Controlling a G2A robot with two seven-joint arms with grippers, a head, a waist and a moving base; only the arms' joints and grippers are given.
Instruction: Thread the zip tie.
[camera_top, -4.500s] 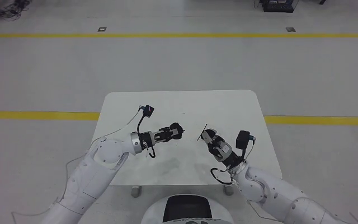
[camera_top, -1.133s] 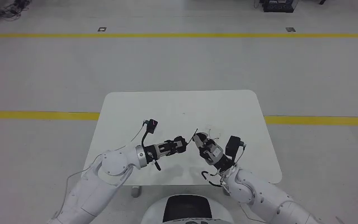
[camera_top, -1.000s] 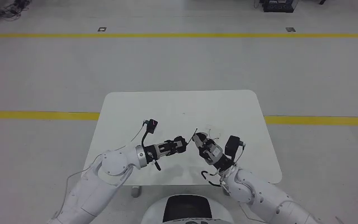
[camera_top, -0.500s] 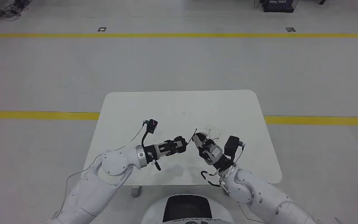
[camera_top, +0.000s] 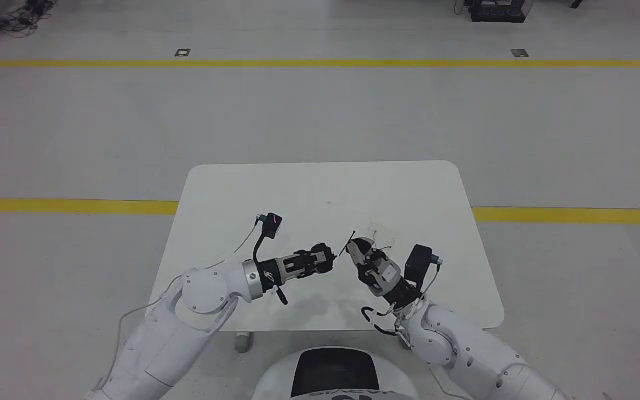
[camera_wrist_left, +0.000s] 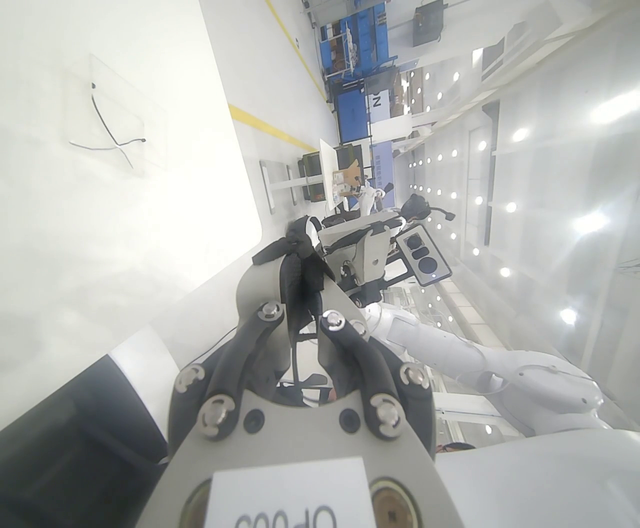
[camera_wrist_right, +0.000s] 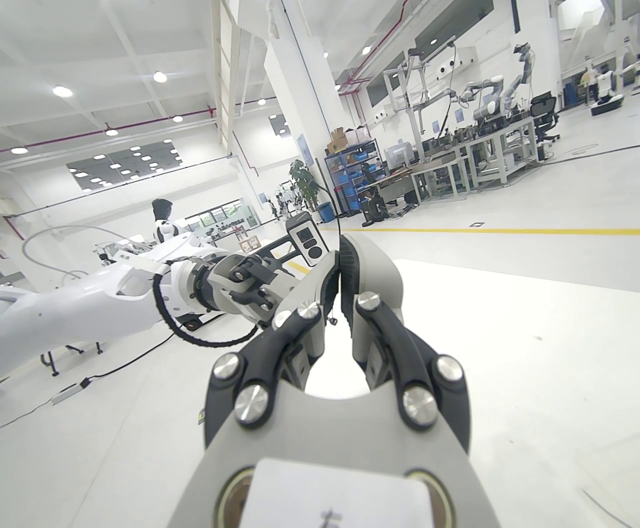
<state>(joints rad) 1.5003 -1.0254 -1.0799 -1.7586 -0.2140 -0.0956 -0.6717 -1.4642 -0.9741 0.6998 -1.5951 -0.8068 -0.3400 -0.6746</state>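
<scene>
Thin, probably light and springy zip tie (camera_wrist_right: 339, 227) pinched in fully closed right gripper (camera_wrist_right: 340, 262), best gripped near the tip against bending; left gripper (camera_wrist_left: 300, 265) closed too, contents unclear.

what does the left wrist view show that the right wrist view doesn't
Left wrist, not right: a clear sheet lying on the table with loose black ties on it, plus the left pincer up close, shut. Right wrist, not left: the right pincer up close, shut on a thin black zip tie that rises from its tips. Both: the white table and the opposite arm, the right arm in one, the left arm in the other.
</scene>
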